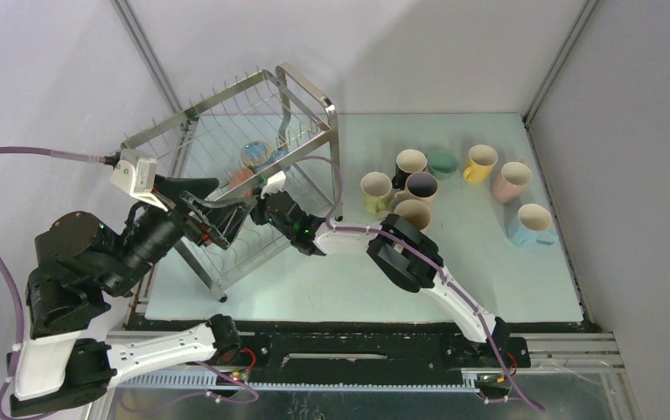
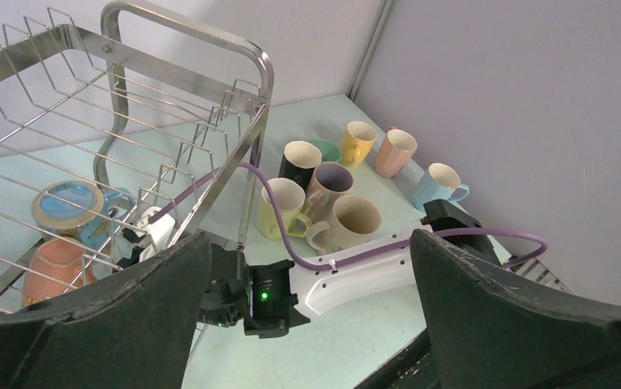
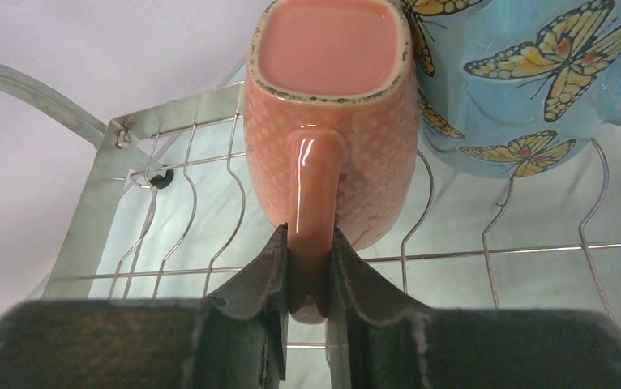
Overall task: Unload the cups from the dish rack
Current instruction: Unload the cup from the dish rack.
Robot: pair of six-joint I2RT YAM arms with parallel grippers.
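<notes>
Your right pincer [image 3: 309,239] is nearly closed and grips the orange mug [image 3: 331,121] by its handle [image 3: 311,178]. One finger presses each side of the loop, low on it. The mug body stands directly beyond the fingertips, with the handle facing straight back into the pincer.

The orange mug sits on the wires of the lower tier of the rack [image 3: 96,211]. A blue mug [image 3: 526,81] with a butterfly pattern stands just beside it on the same tier, to the right in the right wrist view. I cannot tell whether the two mugs touch.

Your left pincer [image 2: 311,267] is wide open and holds nothing. It hangs at the near side of the rack, with the right arm's wrist showing between its fingers [image 2: 129,308]. I cannot tell whether it touches the rack wires. The two racked mugs lie beyond it and to its left.

Eight cups [image 1: 421,186] stand mouth up on the desk [image 1: 331,289], to the right of the rack. Five sit in a tight cluster. The yellow, pink and light blue ones stand farther right.
</notes>
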